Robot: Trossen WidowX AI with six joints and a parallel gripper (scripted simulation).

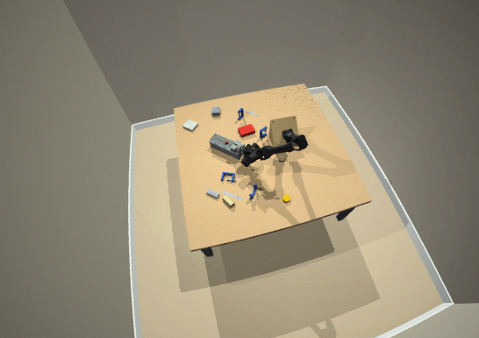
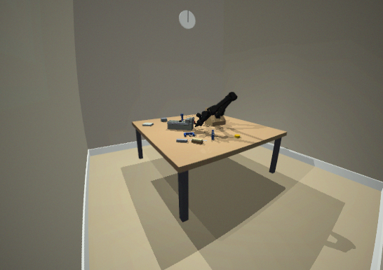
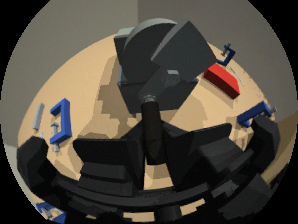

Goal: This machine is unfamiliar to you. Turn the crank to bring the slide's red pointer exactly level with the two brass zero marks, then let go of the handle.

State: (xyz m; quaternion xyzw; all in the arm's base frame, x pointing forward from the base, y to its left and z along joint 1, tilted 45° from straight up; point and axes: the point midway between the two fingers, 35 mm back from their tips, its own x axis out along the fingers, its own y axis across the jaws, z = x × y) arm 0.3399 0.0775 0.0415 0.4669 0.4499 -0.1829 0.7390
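Observation:
The grey machine (image 1: 221,147) (image 2: 179,125) (image 3: 135,92) stands near the middle of the table, with its crank end toward the arm. A small red spot, the pointer (image 1: 226,142), shows on its top in the top view; whether it is level with the brass marks is too small to tell. In the wrist view the grey crank arm (image 3: 161,85) slants down to the black crank handle (image 3: 152,127). My gripper (image 3: 149,121) (image 1: 246,153) (image 2: 197,124) is shut on the crank handle, which stands between its two fingers. The fingers hide part of the handle.
A red block (image 1: 246,130) (image 3: 221,81) lies behind the machine, near a blue clamp (image 1: 261,130) (image 3: 254,114). Another blue clamp (image 1: 229,174) (image 3: 61,121) lies in front of it. A yellow disc (image 1: 286,198) (image 2: 237,136) lies toward the front right. The arm's base block (image 1: 277,130) stands behind the arm.

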